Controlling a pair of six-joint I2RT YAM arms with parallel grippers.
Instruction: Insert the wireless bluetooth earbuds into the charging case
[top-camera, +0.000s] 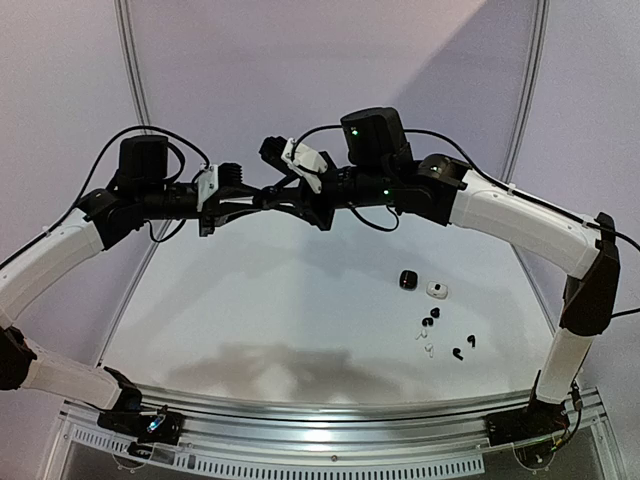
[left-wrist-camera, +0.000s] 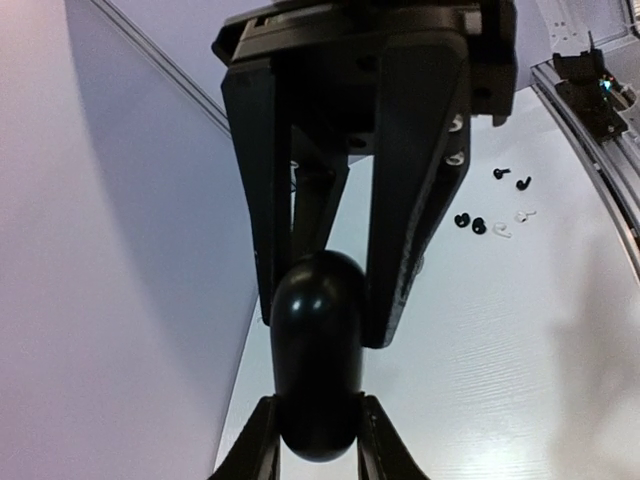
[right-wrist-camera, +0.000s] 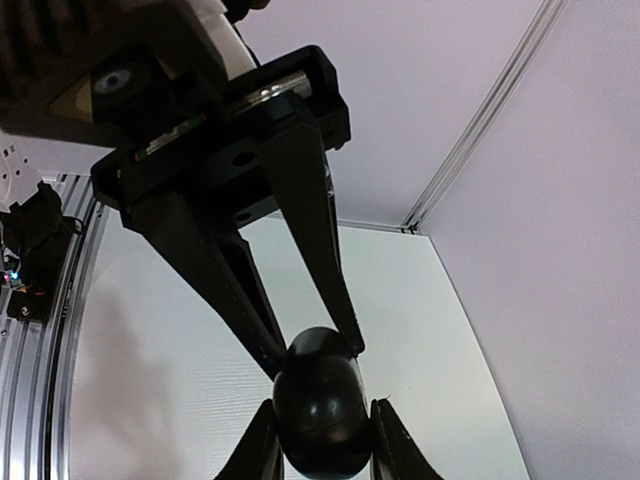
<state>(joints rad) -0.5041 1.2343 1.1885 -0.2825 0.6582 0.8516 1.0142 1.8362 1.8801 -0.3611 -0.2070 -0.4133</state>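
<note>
Left wrist view shows the left gripper (left-wrist-camera: 316, 425) clenched on one black charging case (left-wrist-camera: 318, 340) held in mid-air, while the right gripper (right-wrist-camera: 322, 425) clamps the same case from the opposite side. Well below on the table (top-camera: 290, 310) lie six earbuds (left-wrist-camera: 478, 225) — four black, two white — near a second black case (top-camera: 407, 280) and a white case (top-camera: 436, 290).

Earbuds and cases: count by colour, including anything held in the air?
black earbud: 4
white earbud: 2
black case, plus the held one: 2
white case: 1
total: 9
</note>
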